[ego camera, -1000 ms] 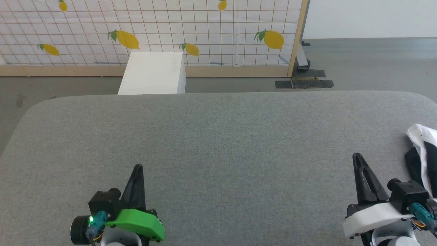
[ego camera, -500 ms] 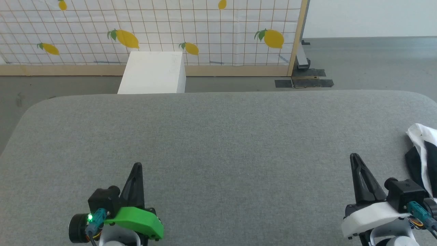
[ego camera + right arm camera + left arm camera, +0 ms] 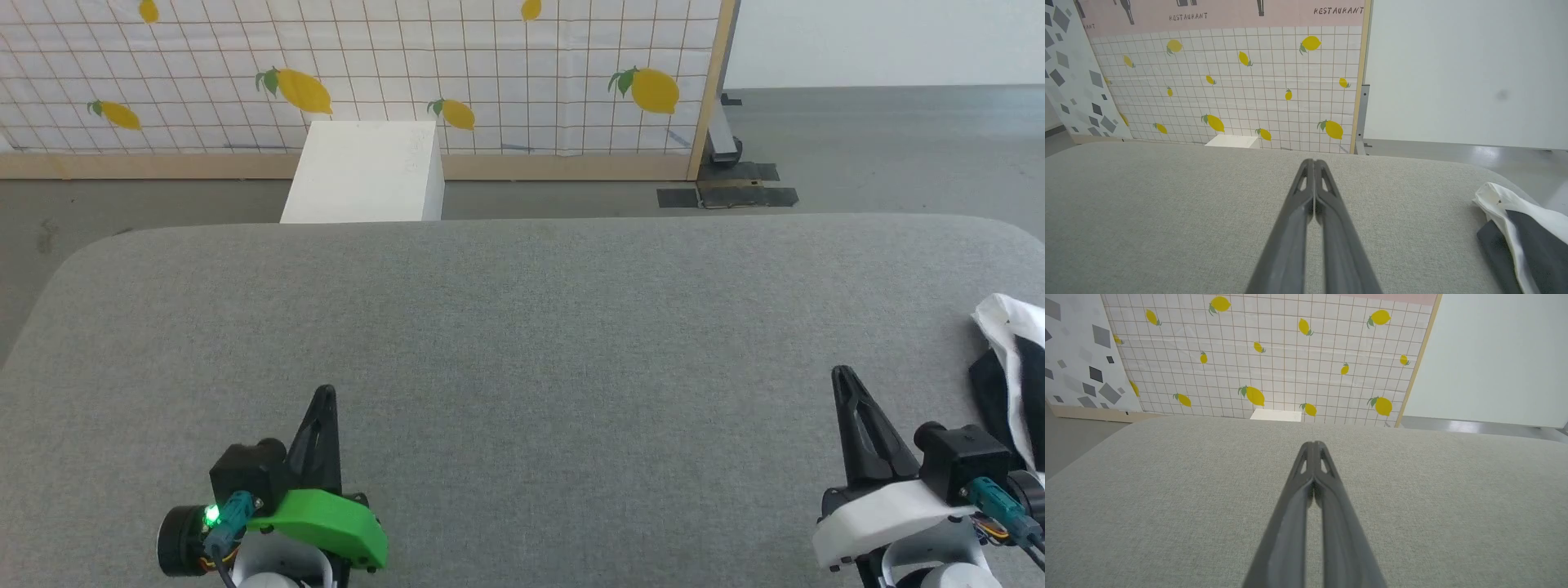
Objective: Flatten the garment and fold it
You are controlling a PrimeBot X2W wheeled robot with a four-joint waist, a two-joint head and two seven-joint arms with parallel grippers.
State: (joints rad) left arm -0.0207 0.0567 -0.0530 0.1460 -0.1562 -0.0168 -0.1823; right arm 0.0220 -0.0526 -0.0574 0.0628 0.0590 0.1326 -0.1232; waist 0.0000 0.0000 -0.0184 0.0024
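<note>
The garment (image 3: 1012,367) lies bunched at the table's right edge, white cloth with black parts, cut off by the head view's border. The right wrist view has the garment (image 3: 1515,228) at its lower right. My right gripper (image 3: 841,374) is shut and empty, hovering over the grey table just left of the garment, apart from it; its tips (image 3: 1314,161) meet. My left gripper (image 3: 325,392) is shut and empty at the lower left, far from the garment, its tips (image 3: 1314,444) pressed together.
The grey fabric table (image 3: 522,327) spans the view with rounded far corners. Beyond its far edge stands a white box (image 3: 367,175) on the floor, before a lemon-print panel (image 3: 359,73) in a wooden frame. Grey floor (image 3: 882,147) lies at the back right.
Both grippers have shifted slightly left in the head view, staying shut. The background shifted a little too, so the camera moved. The garment has not moved.
</note>
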